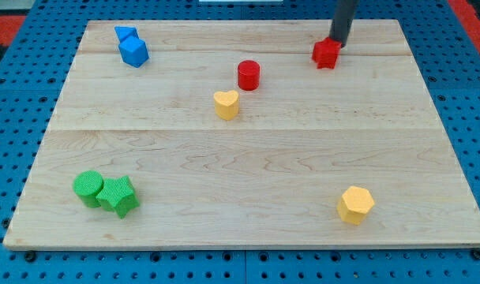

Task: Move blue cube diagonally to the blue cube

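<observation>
Our tip [337, 44] sits touching the red star [326, 54] far right; blue cube [134, 52] far left; no pincer in view.

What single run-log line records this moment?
tip: touching red star, top right | blue blocks: together, top left | contact with blue: none
</observation>
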Motion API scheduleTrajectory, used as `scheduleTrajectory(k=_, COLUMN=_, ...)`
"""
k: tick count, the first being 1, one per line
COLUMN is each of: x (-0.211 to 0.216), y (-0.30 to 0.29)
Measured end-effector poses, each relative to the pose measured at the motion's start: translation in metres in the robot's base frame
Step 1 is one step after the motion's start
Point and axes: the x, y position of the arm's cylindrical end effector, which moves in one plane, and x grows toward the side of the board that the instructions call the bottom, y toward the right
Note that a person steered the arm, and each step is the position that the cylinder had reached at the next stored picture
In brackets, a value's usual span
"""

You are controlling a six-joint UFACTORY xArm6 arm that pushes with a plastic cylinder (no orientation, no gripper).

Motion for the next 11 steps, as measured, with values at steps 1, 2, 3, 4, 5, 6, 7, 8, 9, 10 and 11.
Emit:
scheduleTrajectory(k=1, x=0.028, y=-0.002)
scheduleTrajectory(k=2, x=0.050, y=-0.031)
scheduleTrajectory(k=3, x=0.071, y=-0.067)
scheduleTrajectory(k=4, x=0.061, y=-0.046)
scheduleTrajectory(k=5, x=-0.003, y=-0.112)
scheduleTrajectory(k=6, x=-0.052, y=-0.203)
scheduleTrajectory(k=7, x=-0.065, y=-0.282)
scheduleTrajectory(k=8, x=-0.049, y=-0.320)
scheduleTrajectory(k=9, x=-0.018, y=-0.333)
scheduleTrajectory(k=10, x=0.012, y=-0.358)
scheduleTrajectory(k=11, x=0.033, y=-0.341)
